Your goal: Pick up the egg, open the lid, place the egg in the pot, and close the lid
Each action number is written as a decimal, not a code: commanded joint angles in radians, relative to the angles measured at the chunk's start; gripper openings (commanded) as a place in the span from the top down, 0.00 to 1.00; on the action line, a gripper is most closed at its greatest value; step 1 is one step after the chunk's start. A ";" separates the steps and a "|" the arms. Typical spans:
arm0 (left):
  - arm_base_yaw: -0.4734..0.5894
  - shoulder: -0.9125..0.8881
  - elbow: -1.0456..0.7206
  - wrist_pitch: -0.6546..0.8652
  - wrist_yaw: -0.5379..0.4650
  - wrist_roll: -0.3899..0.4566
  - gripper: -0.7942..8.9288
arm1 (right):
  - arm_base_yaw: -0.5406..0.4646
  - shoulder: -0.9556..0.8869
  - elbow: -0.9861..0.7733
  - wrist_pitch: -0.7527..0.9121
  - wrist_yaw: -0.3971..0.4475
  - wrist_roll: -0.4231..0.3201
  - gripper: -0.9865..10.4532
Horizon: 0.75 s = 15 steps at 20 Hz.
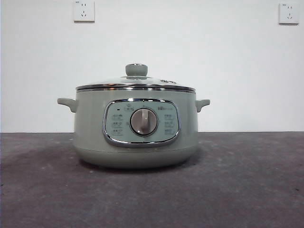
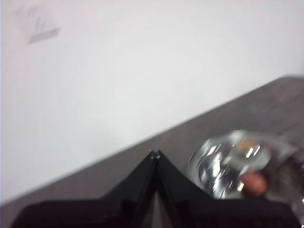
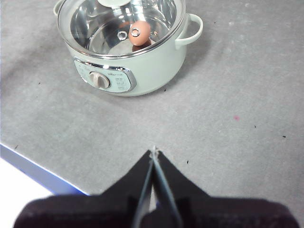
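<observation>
The pale green pot [image 1: 135, 130] stands in the middle of the grey table with its dial facing the front camera. The lid [image 1: 136, 84] sits closed on it, its green knob [image 1: 136, 70] on top. In the right wrist view the pot [image 3: 128, 61] shows from above, and the reddish-brown egg [image 3: 139, 32] lies inside, seen through the glass lid [image 3: 121, 23]. My right gripper [image 3: 154, 153] is shut and empty, well back from the pot. My left gripper [image 2: 155, 155] is shut and empty; its blurred view shows the shiny pot inside [image 2: 228, 161] and the egg [image 2: 253, 183].
The grey table [image 1: 247, 190] runs to a white wall with two sockets [image 1: 84, 10]. The right wrist view shows the table's blue front edge [image 3: 38, 173]. Neither arm shows in the front view.
</observation>
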 commanded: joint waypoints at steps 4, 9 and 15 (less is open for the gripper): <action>0.048 -0.272 -0.500 0.213 -0.012 -0.065 0.92 | 0.002 0.000 -0.008 0.004 0.001 0.011 0.91; 0.070 -0.464 -0.788 0.274 -0.054 -0.174 0.92 | 0.002 0.000 -0.008 0.004 0.000 0.011 0.91; 0.071 -0.605 -0.940 0.268 -0.117 -0.244 0.92 | 0.002 0.000 -0.008 0.004 0.001 0.011 0.91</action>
